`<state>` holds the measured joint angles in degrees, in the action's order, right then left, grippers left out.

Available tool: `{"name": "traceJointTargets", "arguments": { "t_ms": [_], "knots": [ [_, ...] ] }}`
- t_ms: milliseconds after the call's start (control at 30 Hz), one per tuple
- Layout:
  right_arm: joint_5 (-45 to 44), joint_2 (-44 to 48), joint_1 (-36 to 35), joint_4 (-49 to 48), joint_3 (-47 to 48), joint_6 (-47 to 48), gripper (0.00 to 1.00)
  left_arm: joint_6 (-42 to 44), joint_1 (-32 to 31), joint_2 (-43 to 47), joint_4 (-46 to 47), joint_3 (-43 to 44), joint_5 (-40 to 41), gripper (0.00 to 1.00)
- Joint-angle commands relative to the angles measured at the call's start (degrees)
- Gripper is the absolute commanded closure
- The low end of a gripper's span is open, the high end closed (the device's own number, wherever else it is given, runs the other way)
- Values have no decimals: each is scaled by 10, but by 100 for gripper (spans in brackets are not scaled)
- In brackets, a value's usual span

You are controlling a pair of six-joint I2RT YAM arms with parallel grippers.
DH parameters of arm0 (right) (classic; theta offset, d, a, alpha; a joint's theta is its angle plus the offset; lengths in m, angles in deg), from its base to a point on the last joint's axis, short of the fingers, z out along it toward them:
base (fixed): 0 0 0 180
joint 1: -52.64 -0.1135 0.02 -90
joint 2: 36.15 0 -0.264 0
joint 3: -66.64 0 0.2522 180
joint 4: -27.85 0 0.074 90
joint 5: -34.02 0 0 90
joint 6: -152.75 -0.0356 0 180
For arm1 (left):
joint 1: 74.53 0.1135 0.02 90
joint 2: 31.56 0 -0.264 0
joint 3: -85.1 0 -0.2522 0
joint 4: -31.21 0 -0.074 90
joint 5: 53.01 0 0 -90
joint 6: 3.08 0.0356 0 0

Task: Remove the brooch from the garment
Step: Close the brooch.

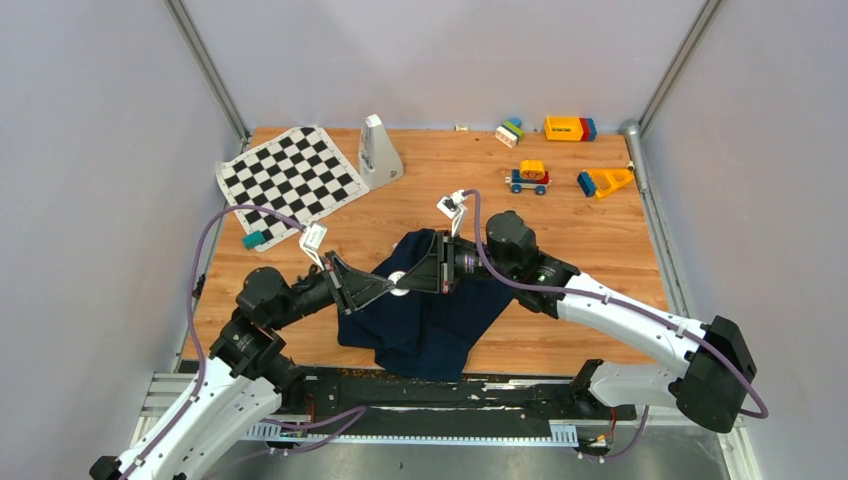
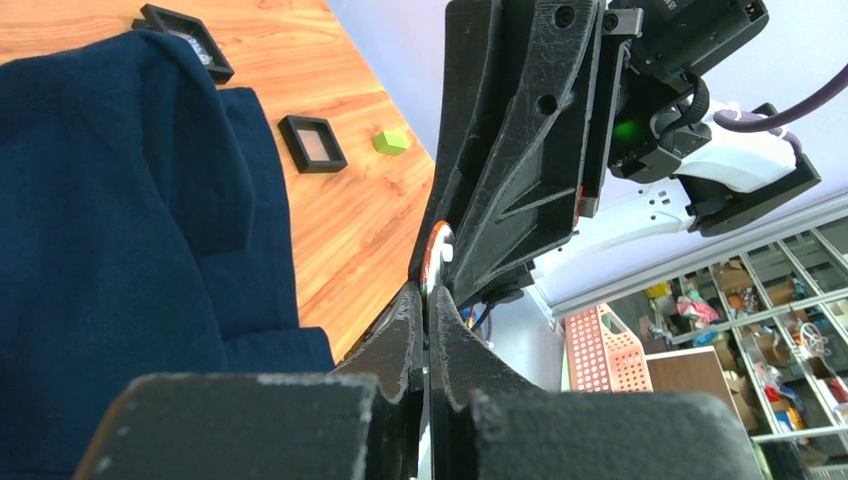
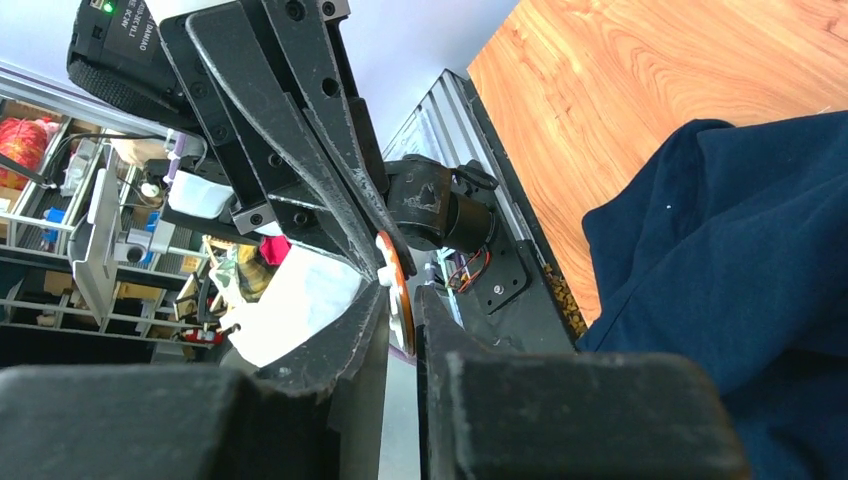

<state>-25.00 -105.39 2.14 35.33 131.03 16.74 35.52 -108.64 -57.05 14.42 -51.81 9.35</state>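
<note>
Fingers (image 3: 345, 345) of our left gripper pinch the brooch (image 3: 393, 272), a small white-and-orange disc held edge-on; our right gripper is slightly open, its tips right at the disc's rim; both meet tip to tip above the navy garment (image 1: 420, 325), which lies crumpled on the wooden table (image 1: 580, 230).

garment (image 1: 420, 325): navy cloth, matt, soft | table (image 1: 600, 235): wood, smooth, faint sheen | left gripper (image 2: 428, 298) fingers (image 2: 398, 335): black plastic, matt, grainy | brooch (image 3: 398, 290): smooth
</note>
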Motion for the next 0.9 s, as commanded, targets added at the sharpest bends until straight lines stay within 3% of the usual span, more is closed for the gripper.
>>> {"name": "traceJointTargets", "arguments": {
  "t_ms": [0,567,867],
  "knots": [
    [-101,-6,16,60,7,30,85,13,-7,34,42,42,-25,100],
    [-122,-24,11,93,13,42,86,18,-8,46,46,40,-15,100],
    [-145,-4,11,89,0,35,72,30,-8,59,-3,35,15,100]
  ]
}}
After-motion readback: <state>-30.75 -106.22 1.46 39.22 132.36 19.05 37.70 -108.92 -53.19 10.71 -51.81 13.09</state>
